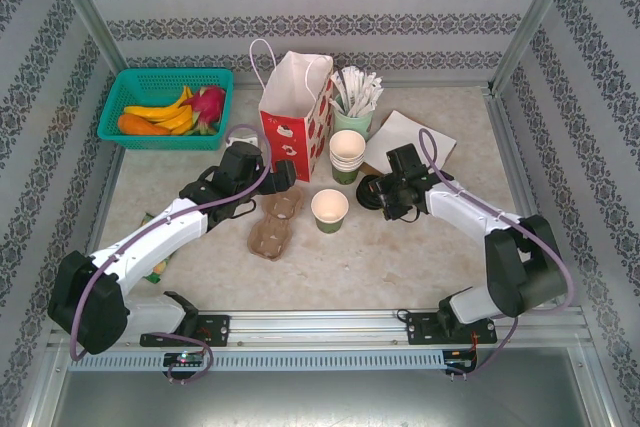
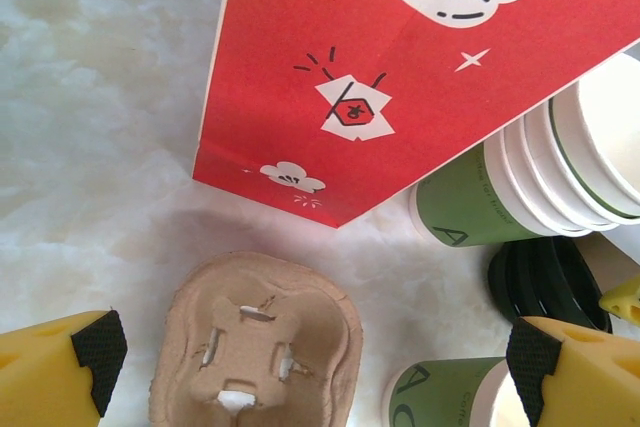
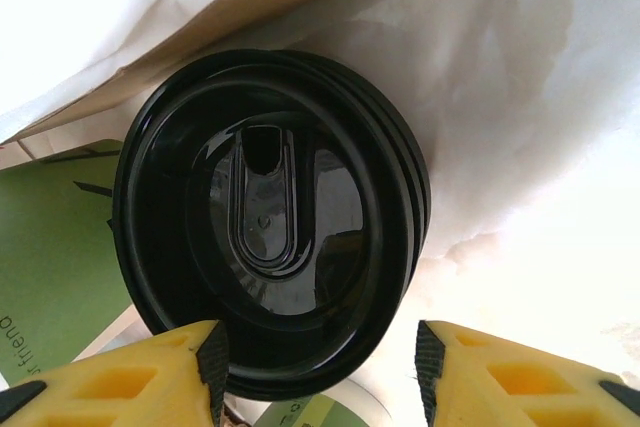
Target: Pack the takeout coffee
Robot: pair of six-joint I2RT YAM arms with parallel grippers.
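Takeout coffee's pulp tray (image 1: 274, 223) lies left of centre on the table, near the red-and-white bag (image 1: 296, 107). Left gripper (image 2: 315, 352) is above the tray, fingers wide apart, holding nothing. Paper cup (image 1: 330, 210) stands upright just right of the tray, uncovered. Black lid (image 3: 270, 247) lies farther right, topping a stack. Right gripper (image 3: 320, 362) is spread either side of its near rim; contact unclear.
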